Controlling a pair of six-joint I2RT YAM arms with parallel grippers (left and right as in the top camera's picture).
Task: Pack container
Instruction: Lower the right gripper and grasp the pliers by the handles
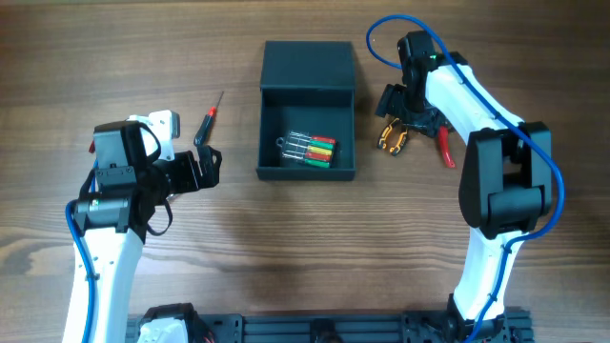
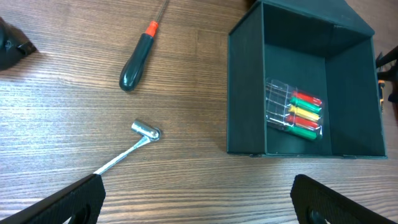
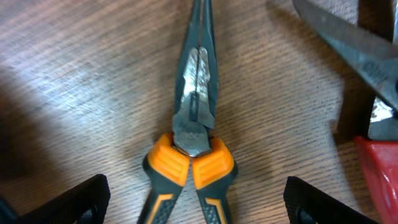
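The right jaws were spread wide with nothing gripped. In the right wrist view only their two dark tips were seen, one at each lower corner. Between those tips, and apart from both, a pair of pliers [image 3: 196,143] with orange and dark handles lay closed on the counter [image 1: 286,248], its nose pointing away from the camera. Just to the right of the pliers a red-handled cutting tool [image 3: 378,168] was lying, its bare metal blades running out past the pliers' nose. From overhead both tools were seen to the right of the container, under the end of the right arm [image 1: 477,114].

The left jaws were likewise held wide apart and empty, above the left part of the counter. Beneath them a silver metal tool [image 2: 146,130] with a short cylindrical head was lying, its thin shaft running toward the left-hand tip and hidden there. Farther off a screwdriver [image 2: 138,56] with a dark handle and a red collar lay slantwise on the wood, well apart from the silver tool.

The container [image 1: 286,112] was placed between the two arms, toward the far side of the counter. It was open, with its lid [image 1: 307,65] folded back on the far side. Inside, toward the near wall, a clear pack of small screwdrivers [image 1: 310,150] with red, yellow and green handles was lying flat on the floor.
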